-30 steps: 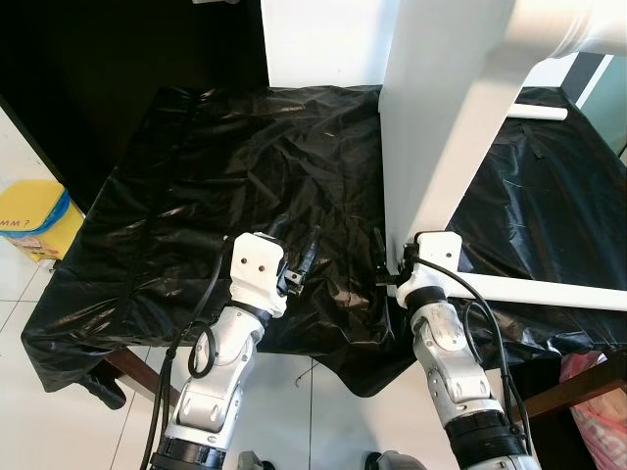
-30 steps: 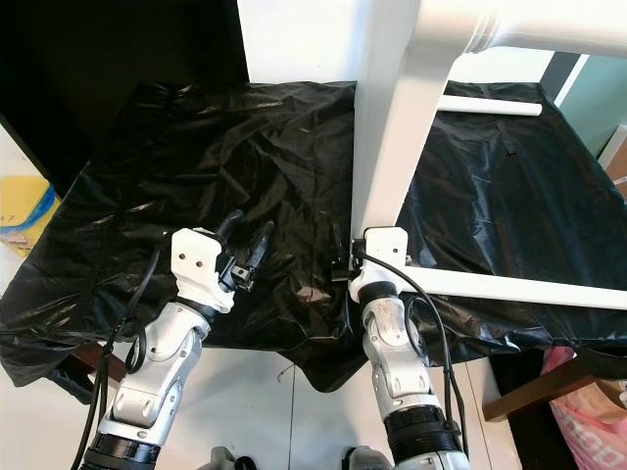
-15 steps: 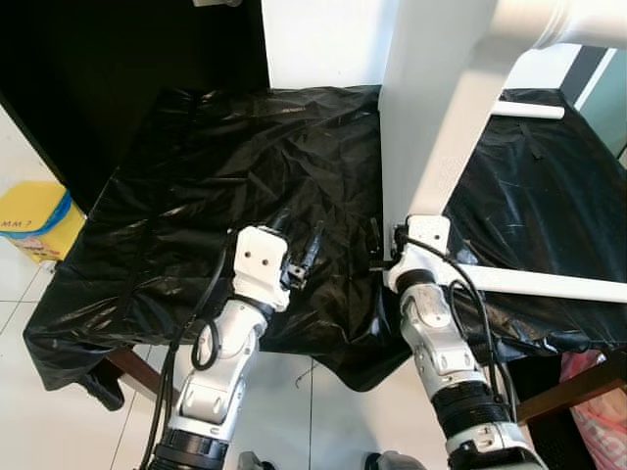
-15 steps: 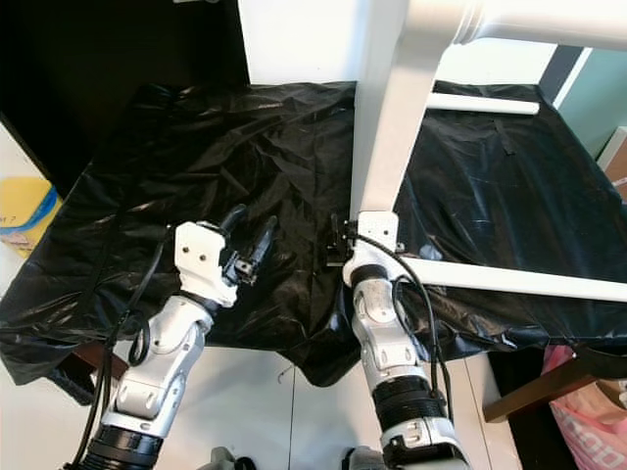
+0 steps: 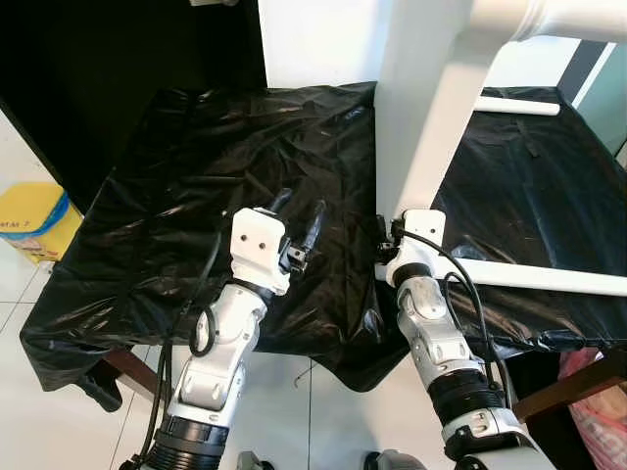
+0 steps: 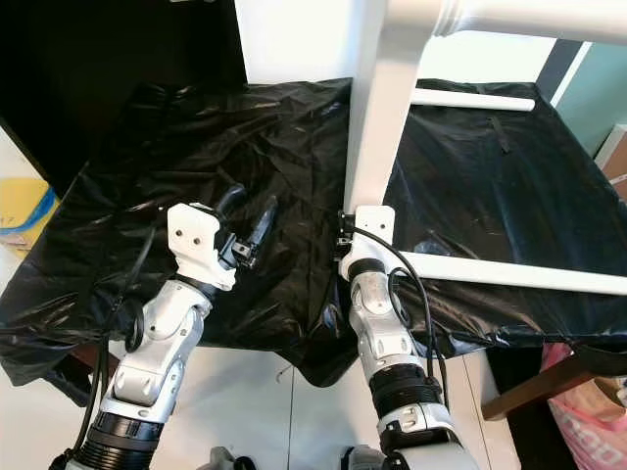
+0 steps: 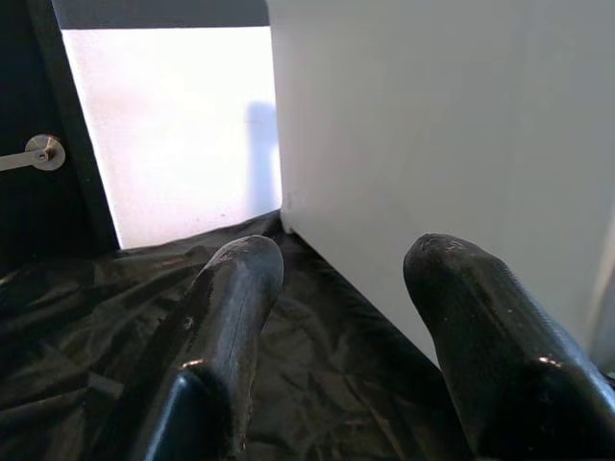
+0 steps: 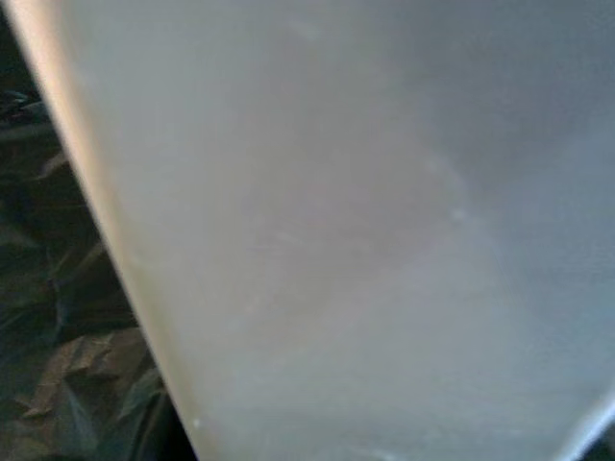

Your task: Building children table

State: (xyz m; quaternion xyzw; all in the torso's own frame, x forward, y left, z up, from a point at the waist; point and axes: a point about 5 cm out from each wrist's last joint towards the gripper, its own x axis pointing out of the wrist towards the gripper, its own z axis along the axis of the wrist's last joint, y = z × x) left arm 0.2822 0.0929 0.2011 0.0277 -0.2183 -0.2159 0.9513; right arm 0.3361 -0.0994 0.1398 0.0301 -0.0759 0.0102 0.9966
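Observation:
A tall white table panel (image 5: pixel 431 108) stands on edge on the black plastic sheet (image 5: pixel 196 166), and a round white leg (image 5: pixel 558 15) juts from its top. Two white rods lie on the sheet, one near (image 5: pixel 529 277) and one far (image 5: pixel 514 105). My left gripper (image 5: pixel 300 204) hovers open over the sheet, left of the panel, with nothing between its fingers (image 7: pixel 231 298). My right gripper (image 5: pixel 382 240) is pressed against the panel's lower near corner. In the right wrist view the white panel face (image 8: pixel 365 221) sits very close and the fingers are hidden.
The sheet covers a work table whose wooden leg (image 5: pixel 563 387) shows at the lower right. A yellow tub (image 5: pixel 24 215) sits on the tiled floor at the left. A pink bag (image 5: pixel 600 401) lies at the right. A white wall panel (image 5: pixel 313 39) stands behind the table.
Both grippers have moved slightly forward over the sheet. The right wrist has come closer in under the panel's corner. The camera has shifted a little.

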